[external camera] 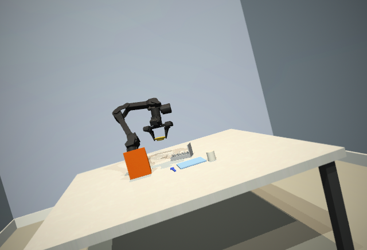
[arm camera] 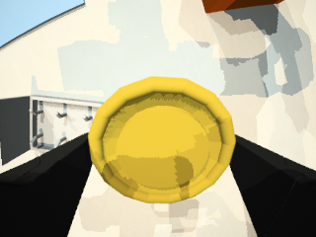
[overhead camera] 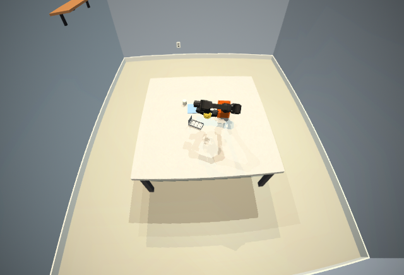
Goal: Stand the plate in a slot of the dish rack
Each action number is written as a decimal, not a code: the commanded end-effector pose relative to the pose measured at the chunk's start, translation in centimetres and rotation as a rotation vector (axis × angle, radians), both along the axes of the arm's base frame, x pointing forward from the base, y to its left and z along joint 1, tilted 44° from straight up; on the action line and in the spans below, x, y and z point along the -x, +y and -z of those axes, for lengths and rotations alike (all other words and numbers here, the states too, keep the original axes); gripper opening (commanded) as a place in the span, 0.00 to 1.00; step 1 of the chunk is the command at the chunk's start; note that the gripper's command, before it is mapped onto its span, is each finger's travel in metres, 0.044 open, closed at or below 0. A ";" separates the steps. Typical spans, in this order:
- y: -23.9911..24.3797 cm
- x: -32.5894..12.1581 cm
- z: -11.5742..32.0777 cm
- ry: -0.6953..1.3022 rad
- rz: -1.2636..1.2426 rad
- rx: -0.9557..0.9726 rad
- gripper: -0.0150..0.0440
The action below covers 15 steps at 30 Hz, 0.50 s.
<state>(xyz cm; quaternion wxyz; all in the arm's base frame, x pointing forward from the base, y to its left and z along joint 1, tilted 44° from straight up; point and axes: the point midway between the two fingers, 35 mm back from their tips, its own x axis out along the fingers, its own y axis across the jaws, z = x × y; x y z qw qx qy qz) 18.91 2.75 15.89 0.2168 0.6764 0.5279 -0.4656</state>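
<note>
Gripper: your gripper (external camera: 159, 135) hangs in the air above the counter (external camera: 237, 164); its jaws are clamped on the plate, one on each side of the rim.
Plate: the yellow plate (arm camera: 162, 138) is held clear of the counter, with its hollow face turned to the wrist camera.
Dish rack: the grey dish rack (external camera: 181, 152) stands on the counter, lower than the plate; in the wrist view you see it to the left of the plate.
Around: an orange box (external camera: 137, 163) stands near the arm's base; a light blue sheet (external camera: 191, 162), a small blue piece (external camera: 172, 168) and a pale cup (external camera: 210, 155) lie beside the rack.
</note>
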 end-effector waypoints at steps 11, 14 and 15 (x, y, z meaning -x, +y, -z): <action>0.1 0.7 3.5 0.004 -0.179 0.271 0.25; 0.0 0.7 4.1 -0.004 -0.216 0.330 0.25; 0.0 0.7 4.3 -0.008 -0.228 0.350 0.25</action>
